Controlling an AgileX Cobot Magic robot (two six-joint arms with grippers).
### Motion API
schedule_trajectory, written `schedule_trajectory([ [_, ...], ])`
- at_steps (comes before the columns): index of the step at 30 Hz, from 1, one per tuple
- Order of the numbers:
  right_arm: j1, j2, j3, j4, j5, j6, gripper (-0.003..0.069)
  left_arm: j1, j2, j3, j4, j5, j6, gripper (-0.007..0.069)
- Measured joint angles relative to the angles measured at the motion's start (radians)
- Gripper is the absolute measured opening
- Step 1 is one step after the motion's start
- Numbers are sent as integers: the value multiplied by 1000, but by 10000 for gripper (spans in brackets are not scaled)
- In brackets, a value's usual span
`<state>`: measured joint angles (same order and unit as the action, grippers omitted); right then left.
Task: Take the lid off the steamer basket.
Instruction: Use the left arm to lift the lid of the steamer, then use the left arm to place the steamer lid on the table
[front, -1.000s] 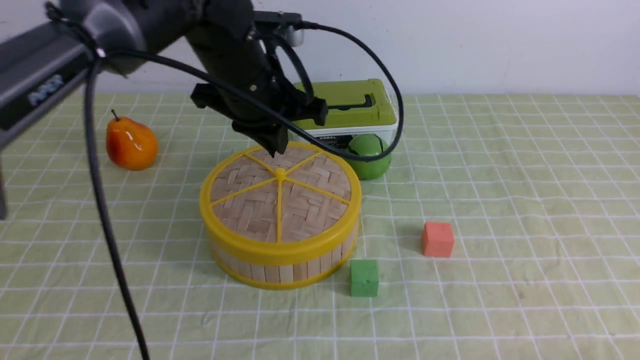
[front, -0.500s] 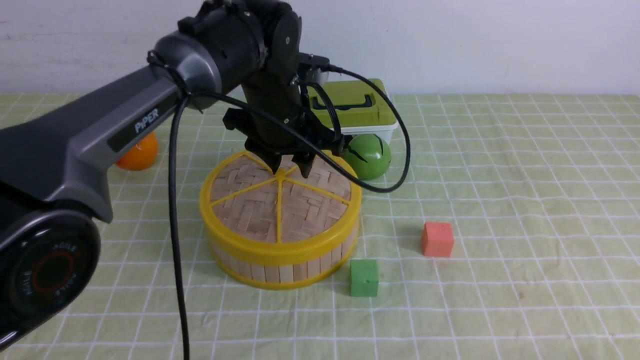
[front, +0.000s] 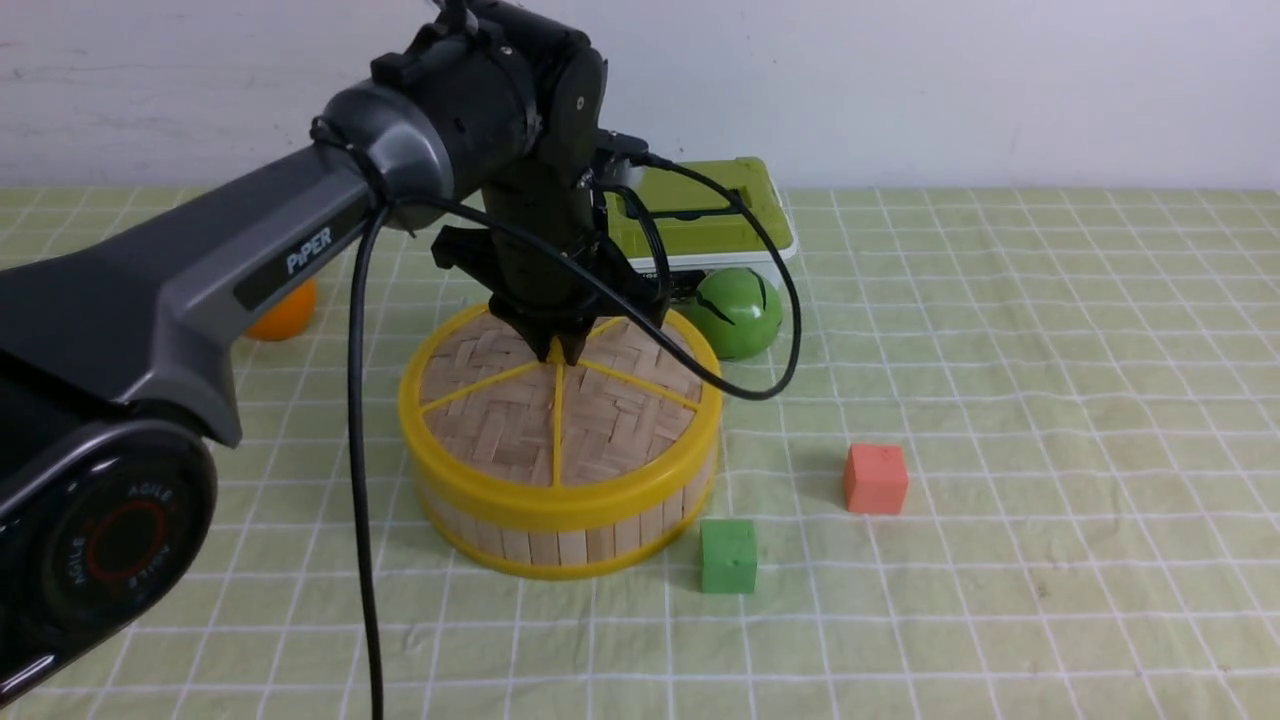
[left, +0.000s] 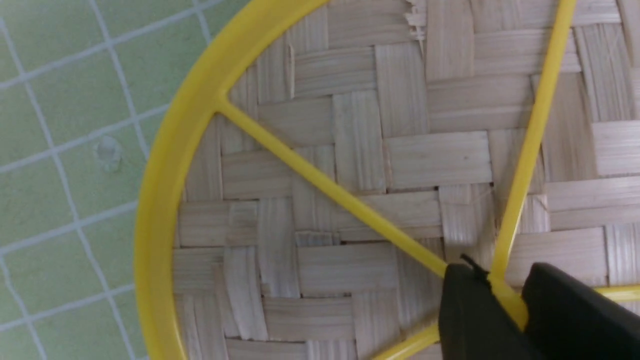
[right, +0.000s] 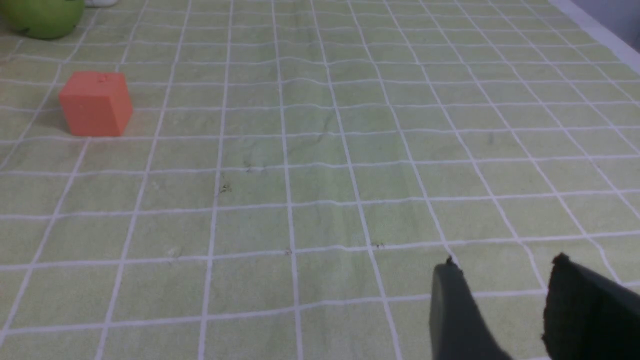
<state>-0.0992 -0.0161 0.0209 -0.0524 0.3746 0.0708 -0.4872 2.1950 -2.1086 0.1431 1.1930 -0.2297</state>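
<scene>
The left arm (front: 250, 260) is dark grey, lettered "PiPER" in white; a black cable (front: 352, 450) loops along it, and the left gripper (front: 560, 352) is matte black.

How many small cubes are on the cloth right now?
2: a green cube beside the steamer basket, at its front right, and an orange cube farther right. The left arm could hide others.

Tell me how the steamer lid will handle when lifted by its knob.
Probably light: the lid is woven bamboo in a plastic rim. Likely stiff: yellow spokes brace it. It may tilt, since the left gripper pinches only the centre knob.
</scene>
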Motion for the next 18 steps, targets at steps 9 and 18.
schedule_trajectory([
  [9, 0, 0, 0, 0, 0, 0, 241, 0, -4, 0, 3, 0, -23, 109],
  [18, 0, 0, 0, 0, 0, 0, 241, 5, -235, 0, 50, 4, -24, 109],
])
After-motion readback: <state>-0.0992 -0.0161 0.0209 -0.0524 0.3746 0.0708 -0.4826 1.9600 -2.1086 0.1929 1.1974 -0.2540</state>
